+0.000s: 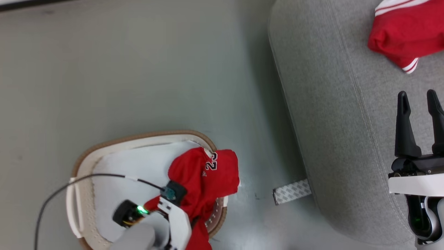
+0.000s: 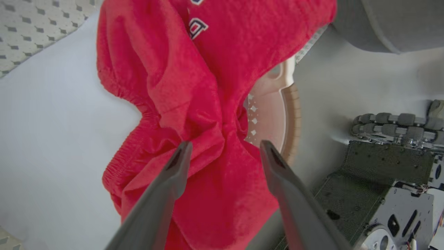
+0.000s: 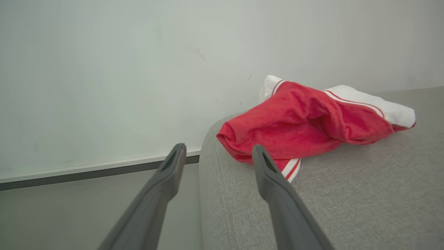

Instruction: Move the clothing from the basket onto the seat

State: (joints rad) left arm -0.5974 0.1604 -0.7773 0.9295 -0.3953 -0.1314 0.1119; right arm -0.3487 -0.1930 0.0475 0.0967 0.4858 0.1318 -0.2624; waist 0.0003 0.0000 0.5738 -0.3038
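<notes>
Red jersey cloth marked "23" (image 1: 208, 177) lies heaped at the right end of the laundry basket (image 1: 138, 137), spilling over its braided rim. Our left pincer (image 2: 225, 144) stands spread wide astride a bunched fold, gripping nothing yet. We judge the pick-up is in hand: next the fingers must close on that fold and lift it clear of the rim. Another red garment (image 1: 402, 31) rests far along the grey sofa (image 1: 329, 104), where our right pincer (image 1: 416, 93) hovers released and empty. Bare floor (image 1: 173, 69) between basket and sofa edge leaves open room.
</notes>
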